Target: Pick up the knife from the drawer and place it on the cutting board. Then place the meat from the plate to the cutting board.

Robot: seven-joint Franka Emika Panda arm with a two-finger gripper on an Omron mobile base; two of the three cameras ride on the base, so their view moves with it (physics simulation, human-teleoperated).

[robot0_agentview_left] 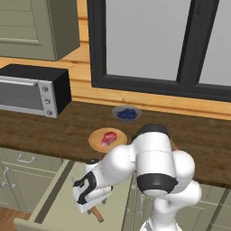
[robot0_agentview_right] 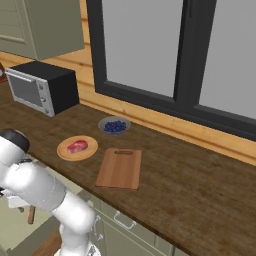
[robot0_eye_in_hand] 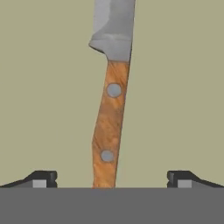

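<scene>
The knife (robot0_eye_in_hand: 110, 127) lies flat on the pale green floor of the open drawer (robot0_agentview_left: 52, 198), with a brown riveted wooden handle and a grey blade. My gripper (robot0_eye_in_hand: 111, 180) hangs open just above the handle, one fingertip (robot0_eye_in_hand: 41, 178) well clear on each side, touching nothing. From the left base view the gripper (robot0_agentview_left: 95, 206) reaches down into the drawer, and the handle end of the knife (robot0_agentview_left: 98, 216) pokes out below it. The meat (robot0_agentview_right: 77, 146) rests on the round plate (robot0_agentview_right: 65, 153). Right of the plate, the cutting board (robot0_agentview_right: 120, 168) lies bare on the counter.
A glass bowl of blue berries (robot0_agentview_right: 114, 125) stands behind the plate and board. A black and silver toaster oven (robot0_agentview_left: 31, 90) sits at the counter's left. A dark-framed window runs behind the counter. Green cabinet fronts (robot0_agentview_left: 18, 180) flank the drawer.
</scene>
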